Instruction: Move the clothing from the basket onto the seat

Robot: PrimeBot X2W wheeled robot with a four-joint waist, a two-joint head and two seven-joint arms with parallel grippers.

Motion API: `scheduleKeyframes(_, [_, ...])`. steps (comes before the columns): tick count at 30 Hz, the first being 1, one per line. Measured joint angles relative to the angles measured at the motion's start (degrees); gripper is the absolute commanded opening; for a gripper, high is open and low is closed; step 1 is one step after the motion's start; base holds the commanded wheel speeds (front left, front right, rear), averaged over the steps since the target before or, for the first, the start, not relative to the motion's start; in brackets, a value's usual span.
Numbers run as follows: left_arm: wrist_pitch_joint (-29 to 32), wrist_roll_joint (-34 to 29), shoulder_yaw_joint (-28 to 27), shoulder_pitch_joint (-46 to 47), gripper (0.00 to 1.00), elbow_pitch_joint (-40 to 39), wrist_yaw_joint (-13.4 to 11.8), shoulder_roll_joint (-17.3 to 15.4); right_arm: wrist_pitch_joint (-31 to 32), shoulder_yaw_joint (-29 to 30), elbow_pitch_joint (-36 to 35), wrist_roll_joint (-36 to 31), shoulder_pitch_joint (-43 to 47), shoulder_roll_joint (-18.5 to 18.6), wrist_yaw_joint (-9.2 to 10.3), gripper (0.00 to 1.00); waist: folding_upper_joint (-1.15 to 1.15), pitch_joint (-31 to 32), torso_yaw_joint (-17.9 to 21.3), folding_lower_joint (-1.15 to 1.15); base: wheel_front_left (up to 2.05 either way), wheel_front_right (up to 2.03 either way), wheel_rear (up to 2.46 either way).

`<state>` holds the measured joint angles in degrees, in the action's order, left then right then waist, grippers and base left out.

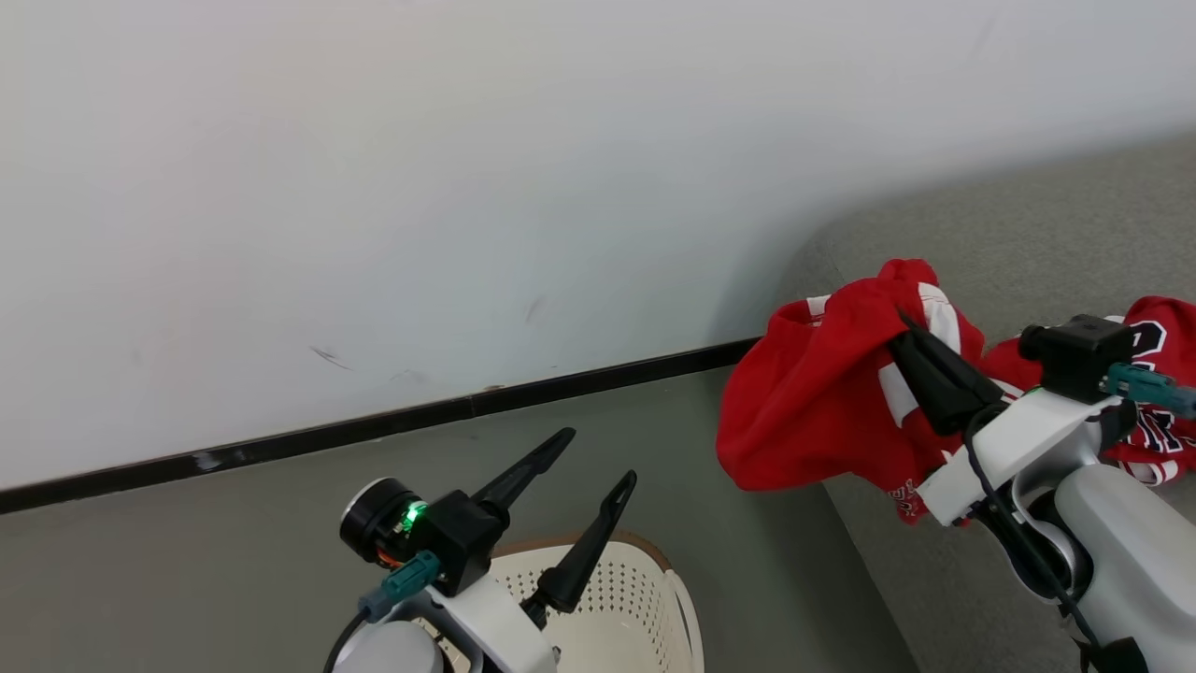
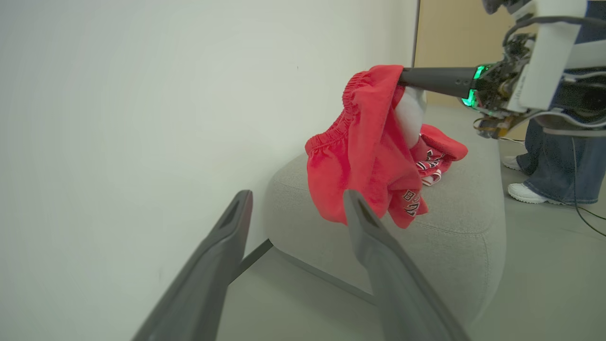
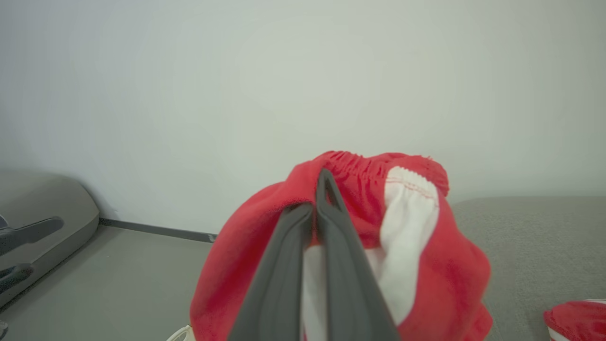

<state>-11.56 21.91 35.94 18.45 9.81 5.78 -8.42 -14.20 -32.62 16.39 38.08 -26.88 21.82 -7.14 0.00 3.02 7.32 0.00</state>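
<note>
A person [image 2: 554,161] in jeans stands by a tan panel [image 2: 445,33], perhaps a door.

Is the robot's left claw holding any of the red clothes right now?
No, the left gripper has its fingers spread with nothing between them; the red garment hangs from the right gripper.

1. This looks like a bare test room or lab, with a plain white wall [image 1: 374,187], a black skirting strip [image 1: 374,425] and a smooth grey floor [image 1: 234,561].
2. A lone grey sofa [image 2: 450,227] stands against the wall.
3. A person [image 2: 554,161] in jeans and white shoes stands beside the sofa's far end.
</note>
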Motion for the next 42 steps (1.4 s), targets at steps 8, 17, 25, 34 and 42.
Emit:
scheduleKeyframes(8, [-0.7,1.3,2.8,-0.2,1.00,-0.1,0.5,1.8,0.0,7.4,-1.9,-2.2,4.9,1.6,0.00,0.00,0.00,0.0,1.7,0.00,0.00,0.00,0.00])
scheduleKeyframes(17, [-1.1,2.8,5.1,-0.3,1.00,-0.2,1.0,2.7,0.0,14.2,-5.1,-4.8,9.9,1.6,0.00,0.00,0.00,0.1,3.9,0.00,0.00,0.00,0.00])
scheduleKeyframes(25, [-1.6,3.4,6.6,-0.3,1.00,-0.2,1.3,2.9,0.0,19.7,-7.6,-7.0,14.3,1.3,0.00,0.00,0.00,0.2,6.4,0.00,0.00,0.00,0.00])
scheduleKeyframes(34, [-1.7,3.7,7.8,-0.3,1.00,-0.2,1.3,3.1,0.0,25.5,-10.0,-8.9,19.5,0.4,0.00,0.00,0.00,0.2,9.5,0.00,0.00,0.00,0.00])
scheduleKeyframes(42, [-2.2,3.8,8.1,-0.3,1.00,-0.2,1.4,3.1,0.0,25.8,-11.6,-9.3,20.7,0.5,0.00,0.00,0.00,-0.3,11.9,0.00,0.00,0.00,0.00])
